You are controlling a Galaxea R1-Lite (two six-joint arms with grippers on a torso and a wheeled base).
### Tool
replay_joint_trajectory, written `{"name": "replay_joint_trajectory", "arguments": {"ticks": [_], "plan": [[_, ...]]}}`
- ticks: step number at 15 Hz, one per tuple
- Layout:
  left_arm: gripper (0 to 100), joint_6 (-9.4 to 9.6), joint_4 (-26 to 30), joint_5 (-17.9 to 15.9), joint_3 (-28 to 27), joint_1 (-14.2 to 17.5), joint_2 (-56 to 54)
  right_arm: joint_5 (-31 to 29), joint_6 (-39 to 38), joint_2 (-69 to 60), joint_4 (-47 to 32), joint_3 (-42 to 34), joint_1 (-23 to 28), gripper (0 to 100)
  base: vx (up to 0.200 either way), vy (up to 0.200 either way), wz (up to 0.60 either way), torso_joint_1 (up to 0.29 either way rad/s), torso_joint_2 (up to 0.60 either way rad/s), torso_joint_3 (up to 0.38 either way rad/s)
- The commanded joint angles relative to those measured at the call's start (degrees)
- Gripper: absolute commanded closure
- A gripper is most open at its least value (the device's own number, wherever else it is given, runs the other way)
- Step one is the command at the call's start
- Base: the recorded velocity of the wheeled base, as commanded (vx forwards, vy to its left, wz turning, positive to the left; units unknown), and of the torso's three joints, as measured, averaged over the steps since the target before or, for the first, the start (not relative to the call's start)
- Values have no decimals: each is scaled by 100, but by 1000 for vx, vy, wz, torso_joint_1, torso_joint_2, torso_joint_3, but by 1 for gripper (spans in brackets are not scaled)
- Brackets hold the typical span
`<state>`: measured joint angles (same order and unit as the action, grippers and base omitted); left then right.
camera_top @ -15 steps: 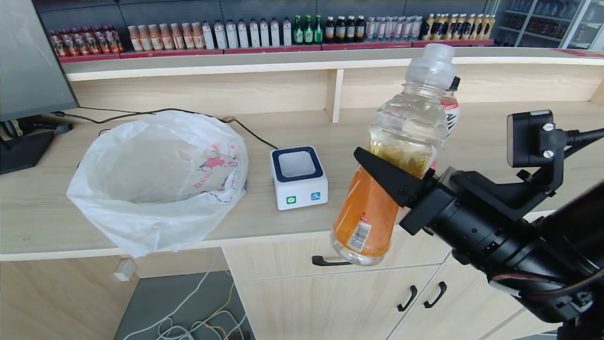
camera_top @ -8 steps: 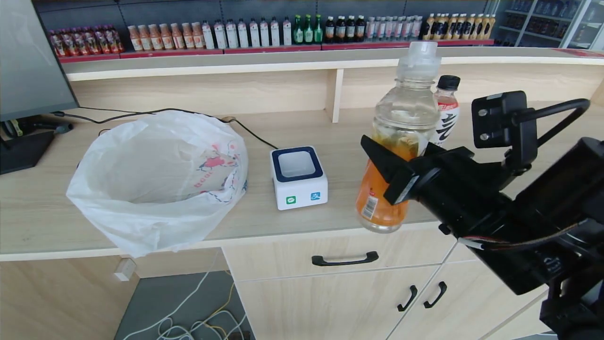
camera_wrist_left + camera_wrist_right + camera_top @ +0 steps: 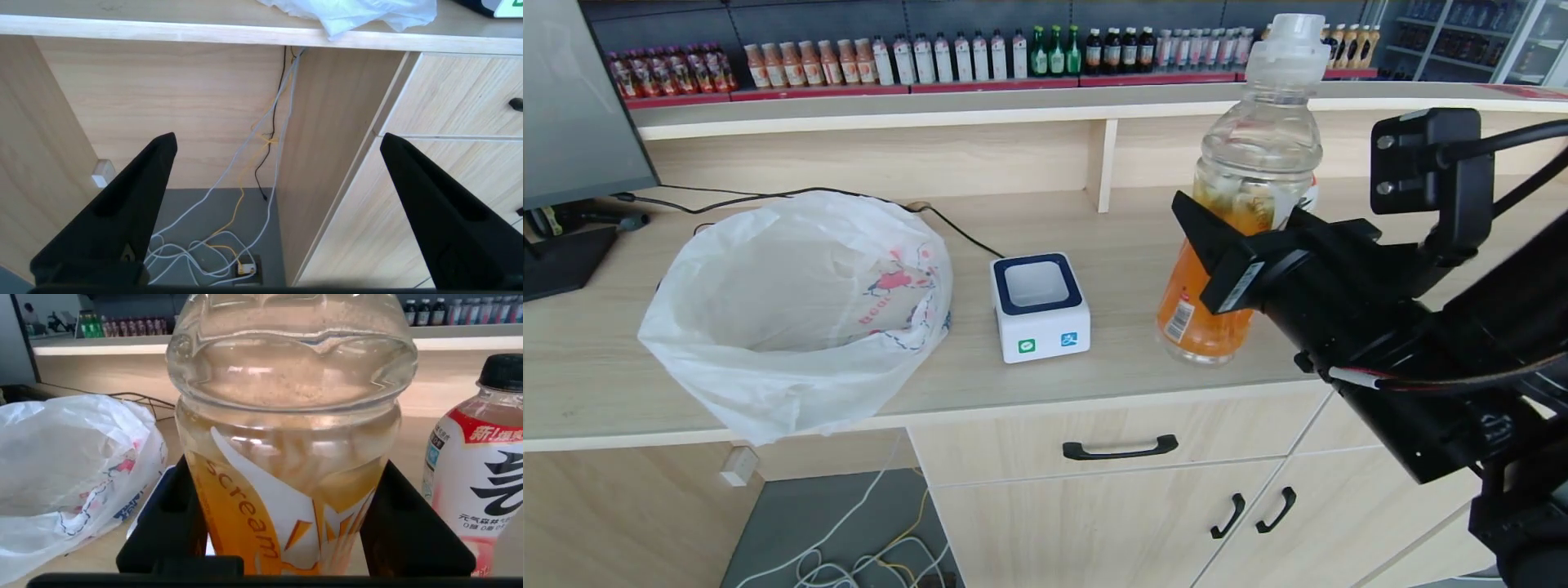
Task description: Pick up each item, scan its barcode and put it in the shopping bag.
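Observation:
My right gripper is shut on an orange drink bottle with a clear cap. It holds the bottle nearly upright above the counter's front edge, right of the white scanner. The bottle's barcode faces the front left. In the right wrist view the bottle sits between the black fingers. A white-labelled bottle with a black cap stands on the counter behind it. The open white shopping bag sits left of the scanner. My left gripper hangs open below counter level, in front of the cabinet.
A monitor stands at the far left with a cable running behind the bag. A raised shelf with a divider backs the counter. Drawers with black handles lie below. Loose cables lie on the floor.
My right gripper has carried the orange bottle up and away from the camera, turning it from tilted to nearly upright. The bag and scanner have not moved.

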<state>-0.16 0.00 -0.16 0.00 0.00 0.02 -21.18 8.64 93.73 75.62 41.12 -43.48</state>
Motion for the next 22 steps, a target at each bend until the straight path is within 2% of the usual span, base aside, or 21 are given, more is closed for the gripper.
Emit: {"name": "replay_joint_trajectory", "arguments": {"ticks": [1, 9, 22], "plan": [[0, 7, 0, -2, 0, 0, -2, -1, -12, -48, 6, 37, -2, 100, 0, 0, 0, 0, 0, 0], [0, -2, 0, -2, 0, 0, -2, 8, -29, -250, -3, -78, 7, 100, 0, 0, 0, 0, 0, 0], [0, -11, 0, -2, 0, 0, -2, 34, -108, -171, -3, -201, 24, 100, 0, 200, 0, 2, 2, 3]]}}
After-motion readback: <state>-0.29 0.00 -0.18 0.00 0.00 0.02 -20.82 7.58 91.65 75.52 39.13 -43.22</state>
